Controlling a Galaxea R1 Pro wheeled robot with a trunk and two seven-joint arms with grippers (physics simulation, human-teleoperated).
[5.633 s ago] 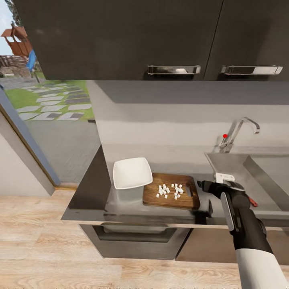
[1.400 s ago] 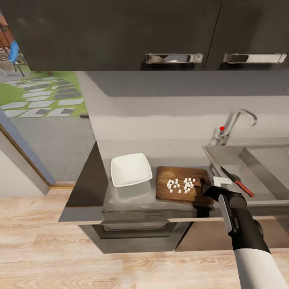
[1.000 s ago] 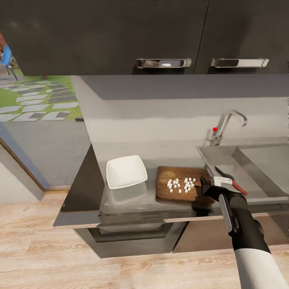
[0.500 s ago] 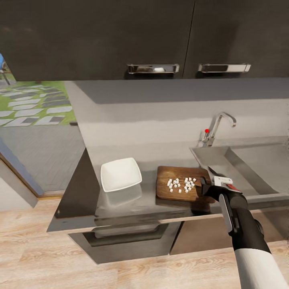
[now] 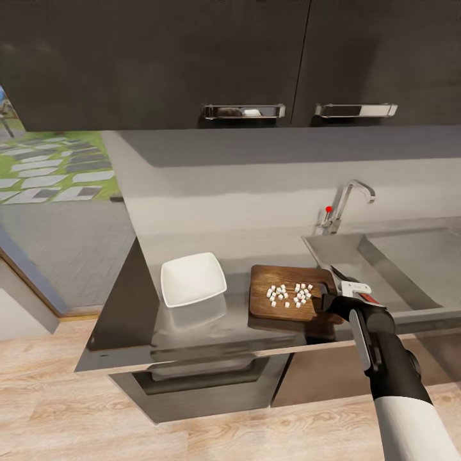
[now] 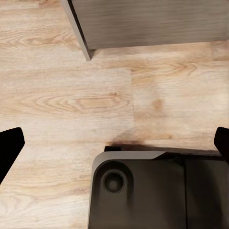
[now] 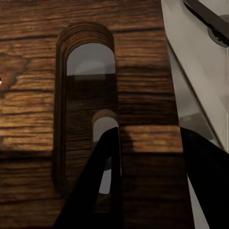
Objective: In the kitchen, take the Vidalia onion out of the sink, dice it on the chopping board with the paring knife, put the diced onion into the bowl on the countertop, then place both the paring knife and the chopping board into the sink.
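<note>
Dark brown chopping board is held up above the grey countertop, long axis running from the white bowl toward the sink, diced onion on top. Right gripper sits at the handle-slot end, one finger through the slot, jaws straddling the end strip, holding it. Left gripper's fingers spread, empty, over floor.

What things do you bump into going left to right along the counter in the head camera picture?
bowl → chopping board with diced onion on it → right gripper at the board's handle end → paring knife → sink
</note>
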